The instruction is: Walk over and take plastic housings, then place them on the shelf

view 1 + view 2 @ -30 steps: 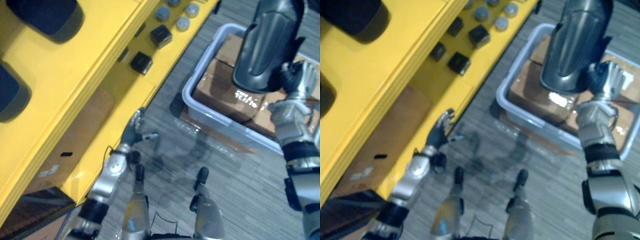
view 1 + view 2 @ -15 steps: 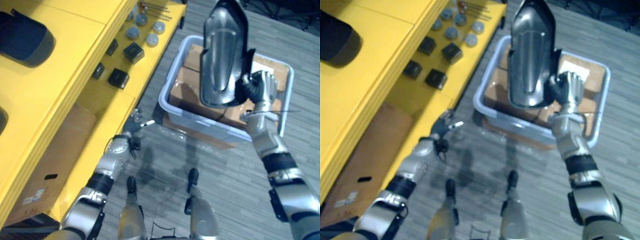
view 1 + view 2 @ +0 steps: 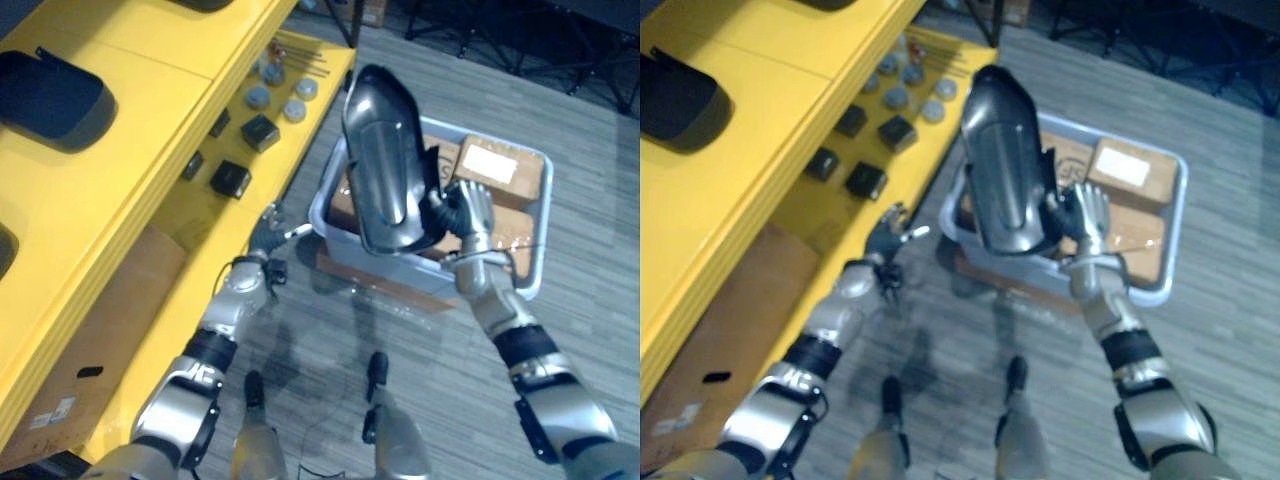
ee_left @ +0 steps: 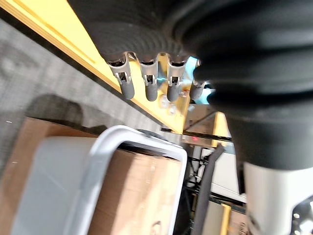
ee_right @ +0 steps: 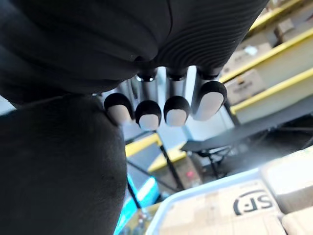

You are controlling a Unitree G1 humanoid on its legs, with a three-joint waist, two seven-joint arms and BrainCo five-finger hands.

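I've got the yellow shelf (image 3: 130, 160) running along the left of the grey tote (image 3: 546, 215), its lower tier ending just beside the tote's left wall. The tote sits on the grey carpet, and cardboard boxes fill it. The one with a white label (image 3: 497, 165) lies at the tote's far right corner.

Over the tote's left half, raised and roughly upright, is the plastic housing (image 3: 385, 170), dark and glossy with its rounded end up. My right hand (image 3: 470, 212) has it, also above the tote, gripping the housing's lower right edge. In the right wrist view the fingertips (image 5: 148, 115) are in clear view, with open background behind them. The thumb looks to be behind the housing, though I can't make it out cleanly.

Another dark housing (image 3: 55, 95) lies on the shelf's upper tier, well to the left of the tote.

My left hand (image 3: 265, 232) hangs just off the tote's near left corner, by the shelf edge, with the fingers (image 4: 146, 85) loose and nothing in them.

On the lower tier, left of the tote, are small black blocks (image 3: 230, 178). Farther along are round grey pieces (image 3: 258, 97), level with the tote's far end.
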